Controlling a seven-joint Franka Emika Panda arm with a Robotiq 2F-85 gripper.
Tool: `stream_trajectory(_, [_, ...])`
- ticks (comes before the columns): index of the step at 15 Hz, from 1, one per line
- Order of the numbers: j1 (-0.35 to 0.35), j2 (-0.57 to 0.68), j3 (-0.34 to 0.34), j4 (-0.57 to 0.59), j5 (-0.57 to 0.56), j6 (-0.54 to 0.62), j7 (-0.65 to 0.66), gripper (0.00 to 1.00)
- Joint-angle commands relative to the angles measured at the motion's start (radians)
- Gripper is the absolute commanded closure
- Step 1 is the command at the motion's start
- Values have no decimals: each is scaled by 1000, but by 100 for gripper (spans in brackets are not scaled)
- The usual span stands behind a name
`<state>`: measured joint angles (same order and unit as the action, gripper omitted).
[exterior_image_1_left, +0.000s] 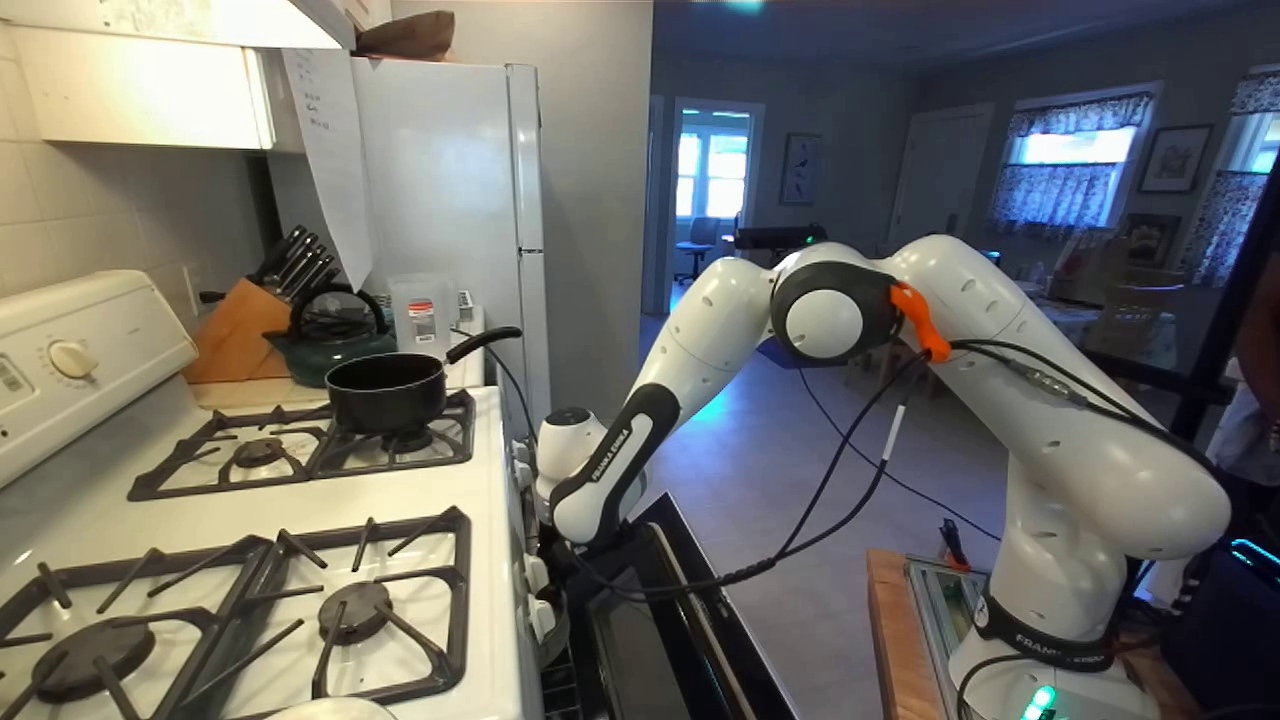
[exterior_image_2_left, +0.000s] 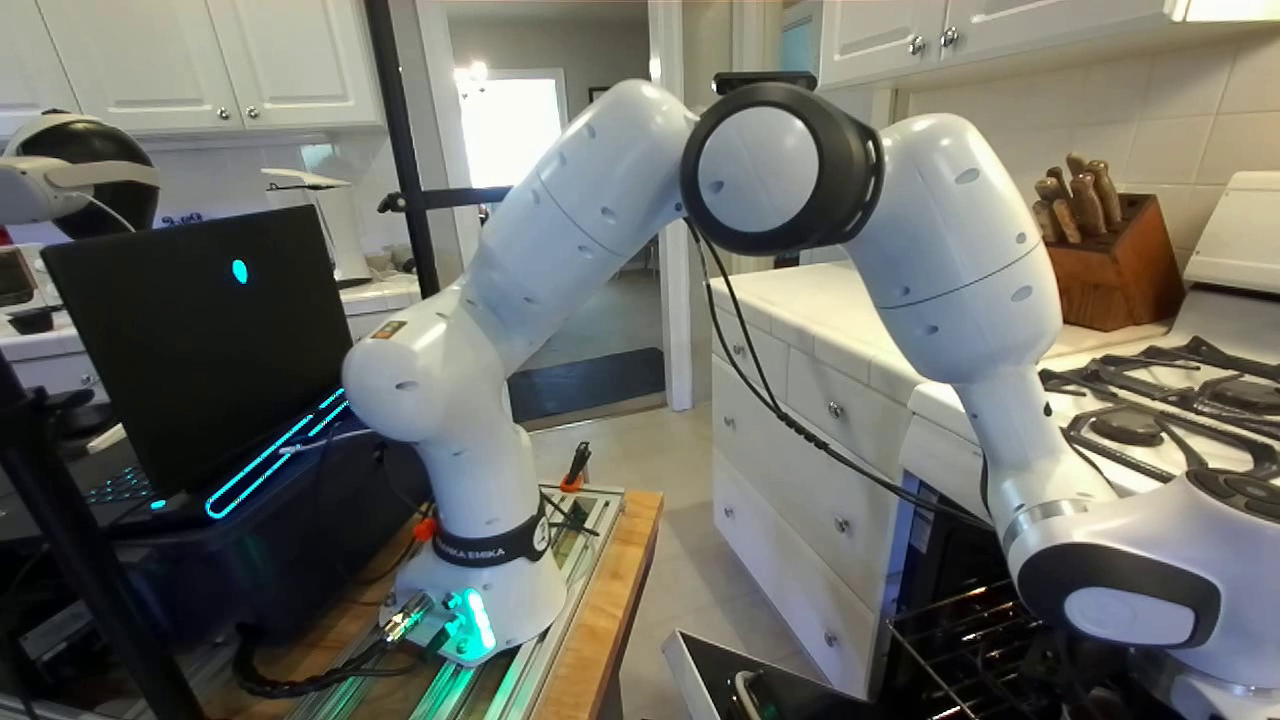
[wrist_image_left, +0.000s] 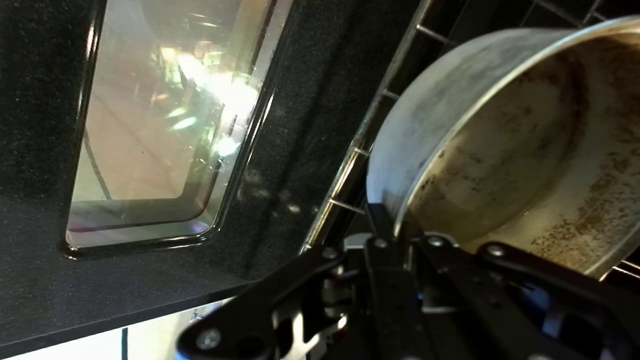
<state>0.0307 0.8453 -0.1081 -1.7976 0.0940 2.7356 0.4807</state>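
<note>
Evidently my fingers (wrist_image_left: 381, 222) pinch the metal pot (wrist_image_left: 500, 145) by its rim, above the oven rack (wrist_image_left: 342, 177); contact unclear. I'd move slowly, guarding against twist from the one-sided hold, clear of the oven door (wrist_image_left: 245, 200) beside that rack.

- Arm (exterior_image_1_left: 825, 310): arched, elbow (exterior_image_2_left: 765, 165) high, forearm (exterior_image_2_left: 965, 250) sloping downward in both exterior views.
- Wrist (exterior_image_1_left: 600, 480): low, well below the elbow.
- Gripper (wrist_image_left: 397, 221): fingers (wrist_image_left: 380, 220) close together; tips dark, so the exact gap is hard to judge.
</note>
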Motion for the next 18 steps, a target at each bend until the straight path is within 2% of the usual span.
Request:
stream_trajectory(1, [5, 44, 0, 48, 33, -4, -24, 98])
stream_trajectory(7, [4, 54, 0, 58, 30, -1, -34, 98])
stream_trajectory(18, [40, 78, -42, 71, 9, 16, -21, 98])
